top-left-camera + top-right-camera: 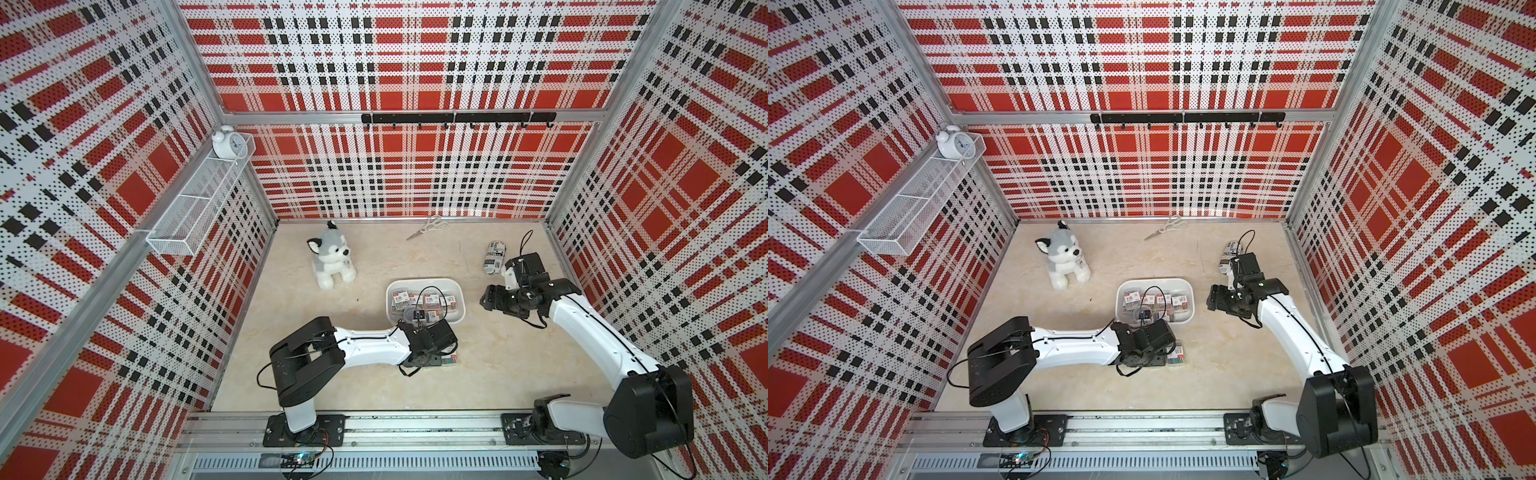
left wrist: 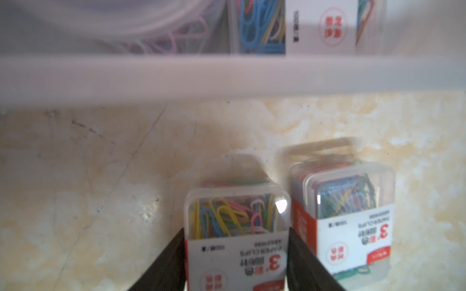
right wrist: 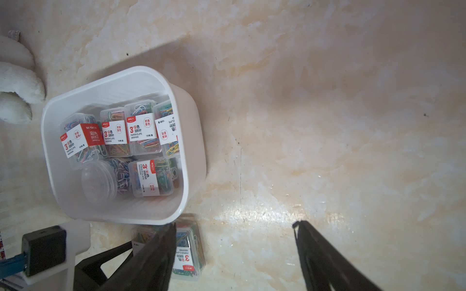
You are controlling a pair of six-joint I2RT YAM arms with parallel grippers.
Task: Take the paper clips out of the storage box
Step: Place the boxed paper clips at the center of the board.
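Now, the left claw [image 2: 236, 230] is narrow, its black fingers [image 2: 166, 264] pressed against both long sides of a clear paper clip case [image 2: 234, 252]. That case sits low over the marbled surface [image 3: 327, 100], at the 6 o'clock side of the white storage box [image 3: 113, 76] in a top view. Whether its base is fully down I cannot tell. A second case [image 2: 353, 214] lies just beside it, close to one finger.

The step in hand looks like setting this case down and letting go. Doing it well likely means confirming the base is flat first. The claw should then part only a little, since a wide opening would shove the neighbour. After that it should lift straight up before swinging toward 12 o'clock, so the wrist clears the box rim.

At least five labelled cases [image 3: 141, 131] and the round tub [image 3: 98, 184] remain inside the box, so most of the task is ahead. The right claw [image 3: 234, 224] hangs wide and empty over bare surface at the box's 3 o'clock. It is well placed to steady the box wall if the box slides.
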